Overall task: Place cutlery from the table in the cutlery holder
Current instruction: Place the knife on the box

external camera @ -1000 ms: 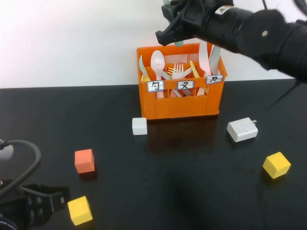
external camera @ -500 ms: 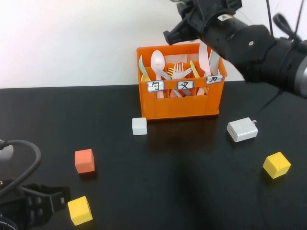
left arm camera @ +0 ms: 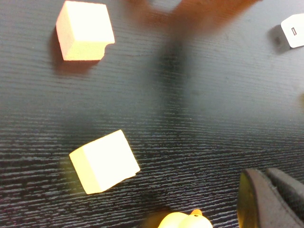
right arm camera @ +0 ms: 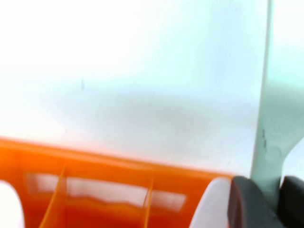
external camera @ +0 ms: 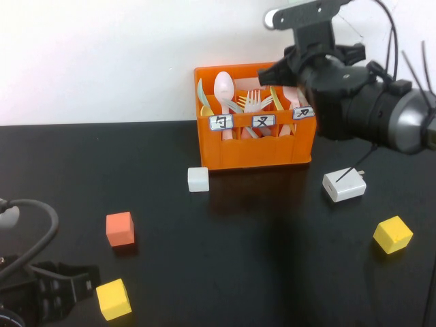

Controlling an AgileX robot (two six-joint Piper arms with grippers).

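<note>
While the right arm hangs over the orange cutlery holder (external camera: 255, 116), its right tool (right arm camera: 260, 199) is clamped on the pale grey-green plastic knife (right arm camera: 268, 118). In the right wrist view the blade runs straight out from between the dark fingers (right arm camera: 244, 202), with the holder's back wall and dividers just beyond. That grip end-on makes sense: it lets the knife go in upright, like the rest of the contents.

In the high view the tool itself sits behind the arm housing, above the holder's right-hand compartment, the one whose white label (external camera: 304, 113) is nearest the tool. The pink knife (external camera: 291, 85) already stands in that slot, so my read is knives go there; spoons and forks fill the other two.

Whether the knife tip is already inside the compartment I can't tell. Judging by this, the drop is close; release should wait until the blade is clearly below the rim.

Left tool (left arm camera: 270, 199) is parked well above the table (external camera: 238, 272), well away from the holder, next to a yellow cube (left arm camera: 104, 161). Only one edge of it shows, but it's closed. It's clear of the work, which is why it's there.

Loose blocks and a white charger (external camera: 344, 184) lie on the table, well below and clear of the right tool.
</note>
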